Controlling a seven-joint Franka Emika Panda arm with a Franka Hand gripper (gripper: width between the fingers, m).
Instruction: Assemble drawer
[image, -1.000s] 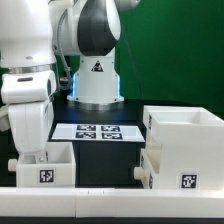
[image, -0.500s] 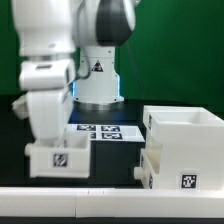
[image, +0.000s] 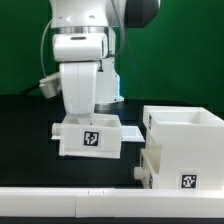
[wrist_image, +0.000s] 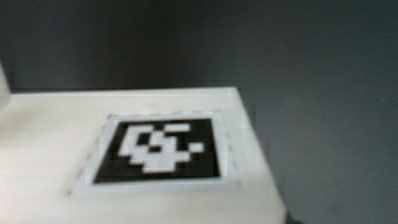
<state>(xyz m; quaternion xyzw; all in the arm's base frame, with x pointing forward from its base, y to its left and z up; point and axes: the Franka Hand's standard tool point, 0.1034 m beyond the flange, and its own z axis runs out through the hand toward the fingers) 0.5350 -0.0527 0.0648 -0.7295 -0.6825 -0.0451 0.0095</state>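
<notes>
While the arm rises in the exterior view, its hand (image: 82, 118) is hidden behind a small white tray (image: 88, 138), which hangs clear above the counter (image: 30, 130); the fingers are clamped on the tray. The tray faces the camera with a black-and-white square tag (image: 90, 138) on its front. In the wrist view, a tag (wrist_image: 164, 150) on a white surface sits in the lower left of the frame, blurred.

Just beside the tray, toward the exterior view's right, the large white casing (image: 185, 140) rests on the counter, open at the top, with a tag (image: 188, 182) low on its front face. The counter is black. A white rail (image: 60, 198) crosses the foreground. The backdrop (image: 190, 50) is green. No tag pattern carries readable lettering.
</notes>
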